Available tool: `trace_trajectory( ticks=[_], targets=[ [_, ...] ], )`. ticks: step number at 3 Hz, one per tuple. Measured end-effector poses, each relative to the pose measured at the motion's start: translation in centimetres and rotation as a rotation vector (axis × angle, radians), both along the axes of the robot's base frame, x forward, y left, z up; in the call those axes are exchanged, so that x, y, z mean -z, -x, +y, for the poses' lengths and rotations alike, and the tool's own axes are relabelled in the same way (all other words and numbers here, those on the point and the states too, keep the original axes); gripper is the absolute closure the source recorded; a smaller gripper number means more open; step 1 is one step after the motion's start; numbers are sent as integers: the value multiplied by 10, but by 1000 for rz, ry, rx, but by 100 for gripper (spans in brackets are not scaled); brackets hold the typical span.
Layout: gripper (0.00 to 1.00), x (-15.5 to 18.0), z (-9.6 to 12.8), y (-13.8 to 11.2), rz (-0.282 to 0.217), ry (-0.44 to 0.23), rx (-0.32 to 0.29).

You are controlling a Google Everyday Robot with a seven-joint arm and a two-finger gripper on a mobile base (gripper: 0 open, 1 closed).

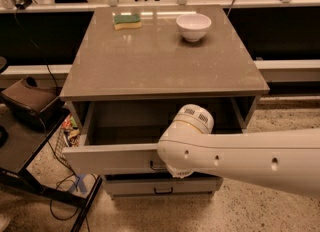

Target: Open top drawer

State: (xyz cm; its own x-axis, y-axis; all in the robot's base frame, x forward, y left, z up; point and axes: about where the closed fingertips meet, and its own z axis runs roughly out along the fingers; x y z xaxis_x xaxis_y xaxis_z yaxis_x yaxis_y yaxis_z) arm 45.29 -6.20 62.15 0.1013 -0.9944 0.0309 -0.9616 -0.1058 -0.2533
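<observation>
1. Your light grey top drawer (115,157), with its small black bar handle (157,166), stands open beneath the grey-brown counter (160,66), its plain interior showing.
2. Your claw (172,170) sits at the drawer front by the handle, tucked under the white arm (240,158); you cannot tell its state.
3. A white bowl (193,26) and a green-and-yellow sponge (127,21) rest apart on the counter.

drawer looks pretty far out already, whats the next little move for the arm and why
Probably back the gripper straight off the black handle, where it sits at the front panel under the wrist. The top drawer already stands well out past the tabletop edge with its grey interior exposed, so the opening looks done.
</observation>
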Motion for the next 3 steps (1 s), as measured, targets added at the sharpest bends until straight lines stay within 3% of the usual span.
trace_trajectory(
  ticks=[3],
  targets=[
    [100,-2,-3,4,-5,4,3]
  ],
)
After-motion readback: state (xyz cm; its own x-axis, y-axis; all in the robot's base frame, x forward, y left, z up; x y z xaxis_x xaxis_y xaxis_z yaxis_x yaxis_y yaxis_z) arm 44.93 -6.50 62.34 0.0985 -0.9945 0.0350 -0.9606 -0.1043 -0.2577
